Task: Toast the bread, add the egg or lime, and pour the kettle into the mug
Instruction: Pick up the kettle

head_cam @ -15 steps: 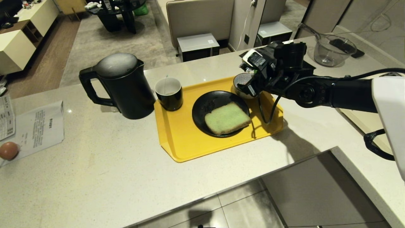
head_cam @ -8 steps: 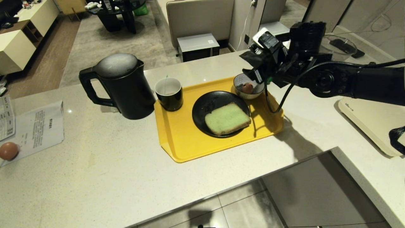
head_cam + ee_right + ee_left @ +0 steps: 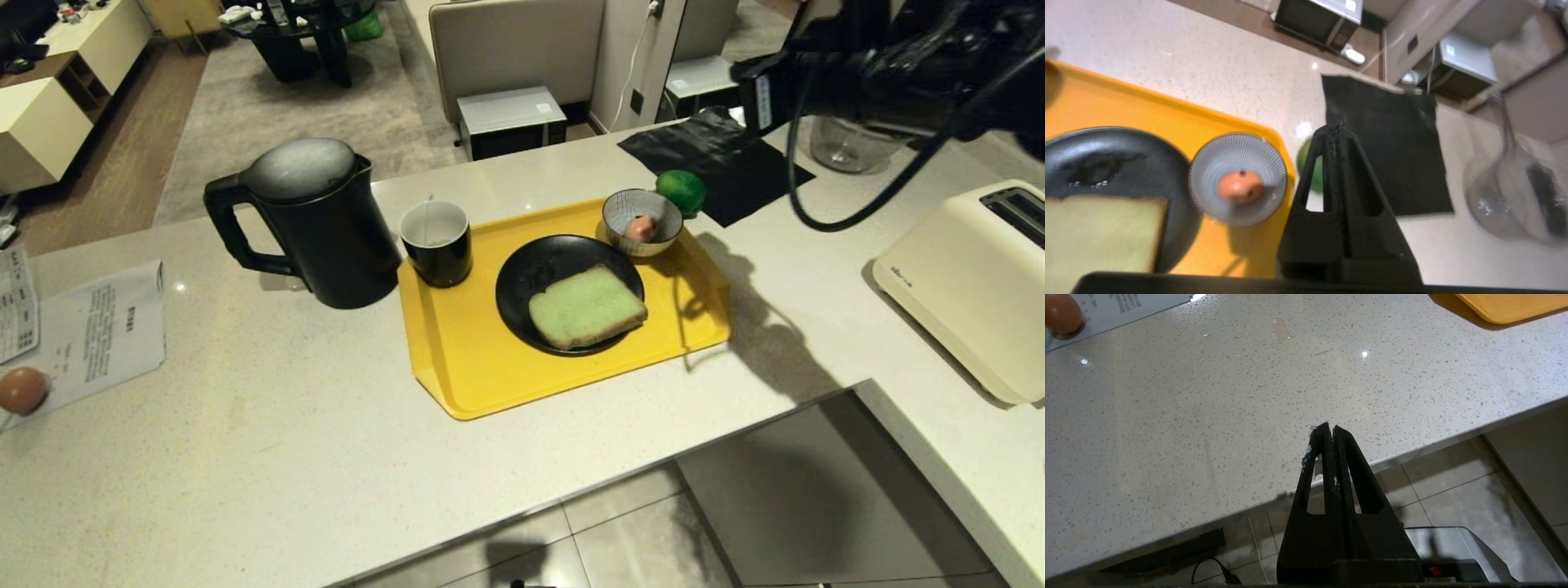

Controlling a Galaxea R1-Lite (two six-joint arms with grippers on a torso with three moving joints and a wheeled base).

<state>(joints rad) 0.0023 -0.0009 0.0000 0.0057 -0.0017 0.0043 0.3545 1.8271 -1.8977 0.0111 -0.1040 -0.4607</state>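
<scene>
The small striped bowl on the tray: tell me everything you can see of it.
The small bowl is round, with fine dark radial stripes on a pale, glazed-looking body. It stands upright at the far right corner of the yellow tray, just beyond the black plate. One pinkish-brown egg with a tiny dark speck lies inside. The lime sits just off the tray, close beside it; contact is unclear. No hand touches it.

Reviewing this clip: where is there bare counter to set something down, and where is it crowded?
Bare counter runs from the paper sheet to the yellow tray, in front of the kettle. Crowded: the tray's far half, with mug, bread on its black plate, and bowl holding the egg.
</scene>
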